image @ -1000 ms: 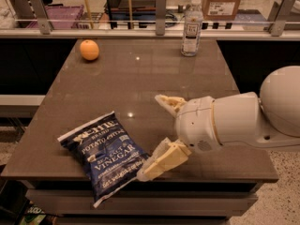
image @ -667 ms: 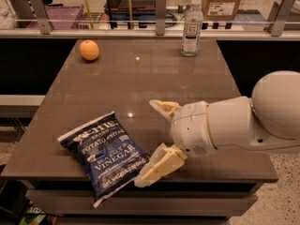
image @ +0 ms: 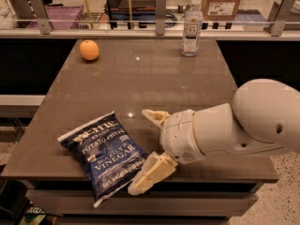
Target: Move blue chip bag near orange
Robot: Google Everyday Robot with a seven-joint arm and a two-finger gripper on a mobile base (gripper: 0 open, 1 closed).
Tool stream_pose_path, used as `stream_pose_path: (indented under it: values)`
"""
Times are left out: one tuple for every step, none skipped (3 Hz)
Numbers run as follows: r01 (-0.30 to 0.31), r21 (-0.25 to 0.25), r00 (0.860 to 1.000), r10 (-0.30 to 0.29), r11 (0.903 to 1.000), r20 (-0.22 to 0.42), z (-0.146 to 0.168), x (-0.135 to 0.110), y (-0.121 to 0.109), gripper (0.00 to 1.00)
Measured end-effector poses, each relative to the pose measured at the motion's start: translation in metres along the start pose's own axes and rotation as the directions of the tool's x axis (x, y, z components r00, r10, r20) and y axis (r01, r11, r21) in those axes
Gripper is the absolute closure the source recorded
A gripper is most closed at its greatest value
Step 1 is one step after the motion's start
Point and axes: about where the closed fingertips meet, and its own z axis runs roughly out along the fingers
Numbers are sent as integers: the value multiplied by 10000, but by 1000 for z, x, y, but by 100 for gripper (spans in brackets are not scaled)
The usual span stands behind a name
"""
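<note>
The blue chip bag (image: 105, 154) lies flat near the table's front left edge, its white lettering facing up. The orange (image: 89, 50) sits far off at the table's back left. My gripper (image: 146, 149) is open just right of the bag. One cream finger (image: 154, 116) reaches out over the table above the bag's right side. The other finger (image: 151, 174) lies over the bag's lower right corner at the front edge. The bag is not held.
A clear water bottle (image: 192, 27) stands at the back right of the grey table (image: 154, 83). A railing (image: 159, 8) and a cardboard box (image: 222, 1) are behind the table. My white arm (image: 243, 125) covers the front right.
My gripper and arm have moved left toward the chip bag, and the lower finger now overlaps the bag's corner. The bag and the orange have not moved.
</note>
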Motion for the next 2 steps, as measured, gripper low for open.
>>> stream_pose_path:
  values:
    - [-99, -31, 9999, 99, 9999, -77, 8, 4, 7, 0]
    - [-50, -30, 9999, 49, 10000, -95, 8, 2, 7, 18]
